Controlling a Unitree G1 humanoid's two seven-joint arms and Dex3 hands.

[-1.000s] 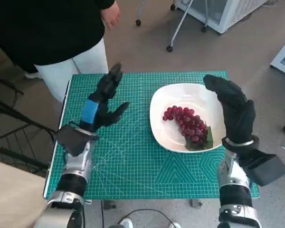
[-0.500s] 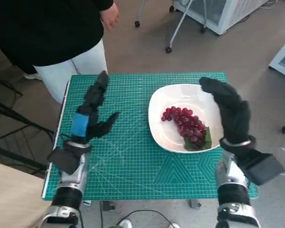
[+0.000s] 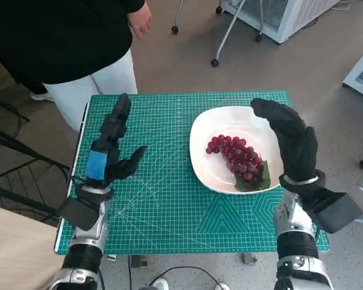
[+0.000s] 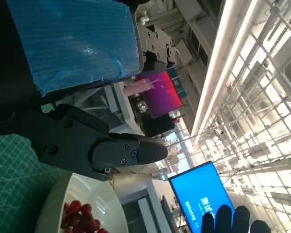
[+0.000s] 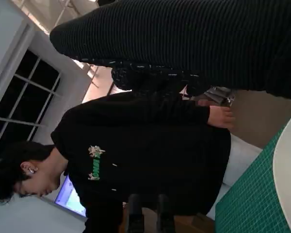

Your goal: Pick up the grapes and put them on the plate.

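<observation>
Grapes (image 3: 237, 158) on the white plate (image 3: 210, 174) — right side of the tabletop (image 3: 169, 205).
Left hand (image 3: 109, 152) and right hand (image 3: 290, 142) raised, fingers apart, holding nothing.

lab (cutting mat (image 3: 169, 199), screens (image 4: 203, 194))

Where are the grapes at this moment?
In the head view, the grapes lie on the white plate, on the right side of the green mat, just left of the open right hand.

Dark red grapes (image 3: 238, 158), white plate (image 3: 213, 134), green gridded mat (image 3: 169, 199), blue-taped black left hand (image 3: 109, 151)
</observation>
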